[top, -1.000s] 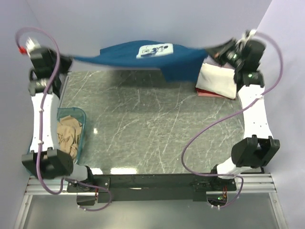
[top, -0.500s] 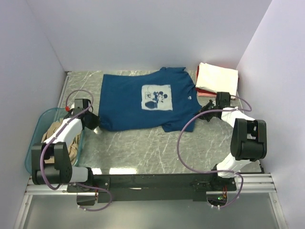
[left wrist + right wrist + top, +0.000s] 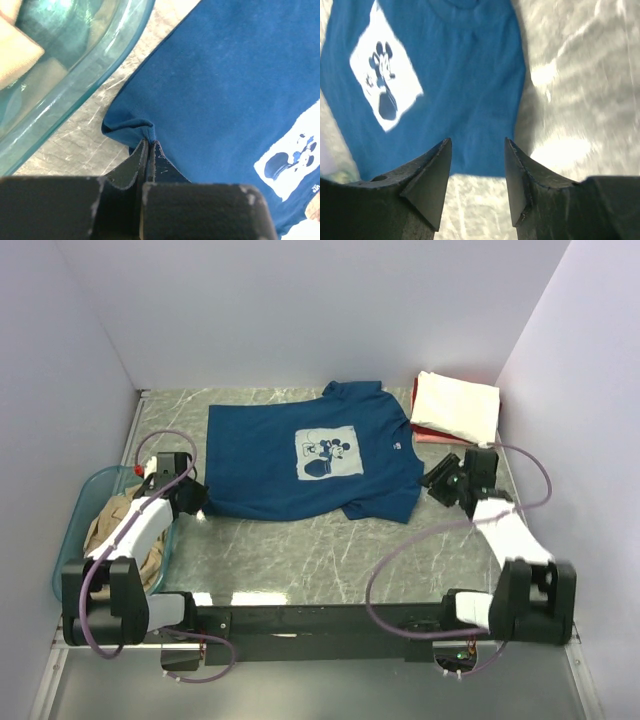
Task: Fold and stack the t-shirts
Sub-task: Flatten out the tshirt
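A grey-green marbled table (image 3: 330,545) fills the floor of a booth shut in by pale walls (image 3: 300,310) at the back and on both sides. The navy t-shirt (image 3: 270,465) lies spread flat across the middle, its pale cartoon-mouse print (image 3: 328,452) facing up, collar toward the right and hem toward the left. In the far right corner, close to the side wall, a folded cream t-shirt (image 3: 457,405) sits on a red t-shirt (image 3: 428,436) whose edge shows beneath it; this stack lies just beside the navy shirt's far sleeve. At the left edge a translucent teal tub (image 3: 75,515) holds crumpled tan cloth (image 3: 115,530), with only a narrow gap to the navy hem. In that gap the left gripper (image 3: 149,145) is pinched tight on the hem's near corner, bunching it. The right gripper (image 3: 477,150) has its jaws parted with nothing between them, just off the shirt's right edge. The widest bare stretch runs between the shirt's near edge and the arm bases; a thinner strip lies along the back wall.
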`<act>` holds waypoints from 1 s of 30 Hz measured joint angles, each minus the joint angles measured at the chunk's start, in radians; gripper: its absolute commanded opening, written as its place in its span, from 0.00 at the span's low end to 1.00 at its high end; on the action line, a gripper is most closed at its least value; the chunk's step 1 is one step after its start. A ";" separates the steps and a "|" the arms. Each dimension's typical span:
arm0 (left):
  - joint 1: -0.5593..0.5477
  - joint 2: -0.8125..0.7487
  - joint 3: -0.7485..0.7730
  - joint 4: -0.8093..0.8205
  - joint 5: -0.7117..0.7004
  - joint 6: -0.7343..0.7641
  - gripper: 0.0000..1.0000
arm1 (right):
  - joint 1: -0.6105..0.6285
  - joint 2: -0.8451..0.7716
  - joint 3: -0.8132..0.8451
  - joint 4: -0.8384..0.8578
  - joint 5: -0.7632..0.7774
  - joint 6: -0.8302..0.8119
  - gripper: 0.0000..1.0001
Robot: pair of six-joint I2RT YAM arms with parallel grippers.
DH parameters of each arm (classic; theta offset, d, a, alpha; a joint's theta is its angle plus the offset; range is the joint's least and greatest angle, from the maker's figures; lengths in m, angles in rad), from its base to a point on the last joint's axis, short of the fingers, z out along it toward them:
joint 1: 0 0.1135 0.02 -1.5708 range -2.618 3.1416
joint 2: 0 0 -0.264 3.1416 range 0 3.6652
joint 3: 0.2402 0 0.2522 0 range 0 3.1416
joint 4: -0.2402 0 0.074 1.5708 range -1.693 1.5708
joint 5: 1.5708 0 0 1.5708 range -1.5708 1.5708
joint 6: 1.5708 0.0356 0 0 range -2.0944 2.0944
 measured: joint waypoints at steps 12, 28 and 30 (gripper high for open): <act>0.000 -0.033 0.000 -0.013 -0.006 0.027 0.00 | 0.594 0.024 -0.001 -0.066 0.291 -0.032 0.43; 0.000 -0.035 -0.009 -0.014 -0.006 0.035 0.00 | 0.810 0.397 0.228 -0.083 0.501 -0.134 0.38; 0.000 -0.035 -0.009 -0.014 -0.006 0.037 0.00 | 0.812 0.409 0.228 -0.087 0.507 -0.138 0.37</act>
